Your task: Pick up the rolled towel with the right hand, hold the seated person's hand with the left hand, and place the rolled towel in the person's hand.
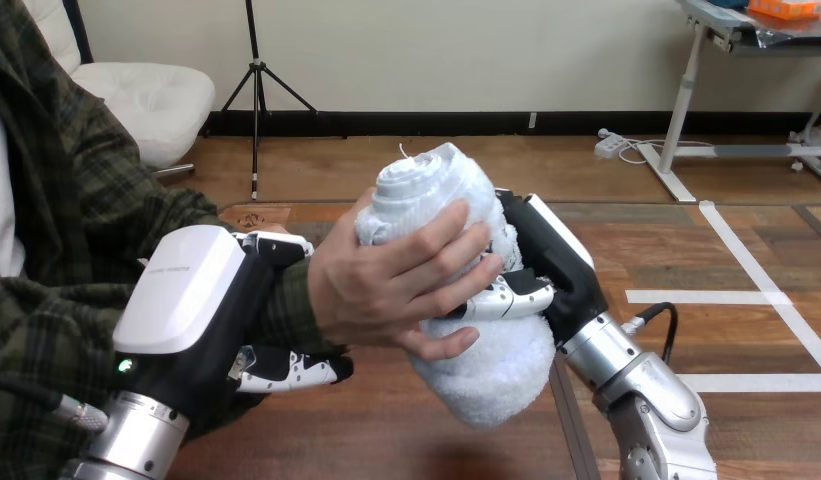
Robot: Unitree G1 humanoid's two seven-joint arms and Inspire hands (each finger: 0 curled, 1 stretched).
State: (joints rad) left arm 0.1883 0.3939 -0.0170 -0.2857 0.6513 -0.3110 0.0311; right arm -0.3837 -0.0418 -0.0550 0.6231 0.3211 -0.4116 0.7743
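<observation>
A white rolled towel [456,290] stands tilted above the table's middle. My right hand [541,270] is shut on it from the right, with a finger curled across its front. The person's hand [386,285] comes in from the left and wraps its fingers round the towel's left side. My left hand [221,310] sits at the person's wrist, its fingers curled under and over the green plaid sleeve, so it is shut on the wrist.
The wooden table [386,430] lies beneath both hands. The person's arm and torso [56,230] take up the left side.
</observation>
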